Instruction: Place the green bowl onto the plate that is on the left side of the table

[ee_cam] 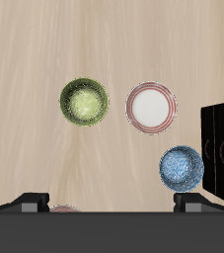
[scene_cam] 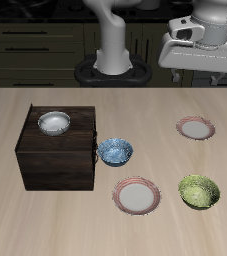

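Note:
The green bowl (scene_cam: pixel 199 190) (ee_cam: pixel 84 101) sits upright on the table near its front edge. Beside it is one red-rimmed plate (scene_cam: pixel 137 196) (ee_cam: pixel 150 106). The plate on the right side of the table (scene_cam: pixel 195 127) lies farther back, empty; in the wrist view only a sliver of its rim (ee_cam: pixel 64 209) shows past the gripper body. My gripper (scene_cam: pixel 203 62) (ee_cam: pixel 112 203) hangs high above that far plate, well clear of the green bowl. Its fingers (ee_cam: pixel 32 201) stand wide apart and hold nothing.
A blue patterned bowl (scene_cam: pixel 115 151) (ee_cam: pixel 182 167) rests between the nearer plate and a dark wooden cabinet (scene_cam: pixel 57 150) (ee_cam: pixel 220 148). A white bowl (scene_cam: pixel 54 122) sits on top of the cabinet.

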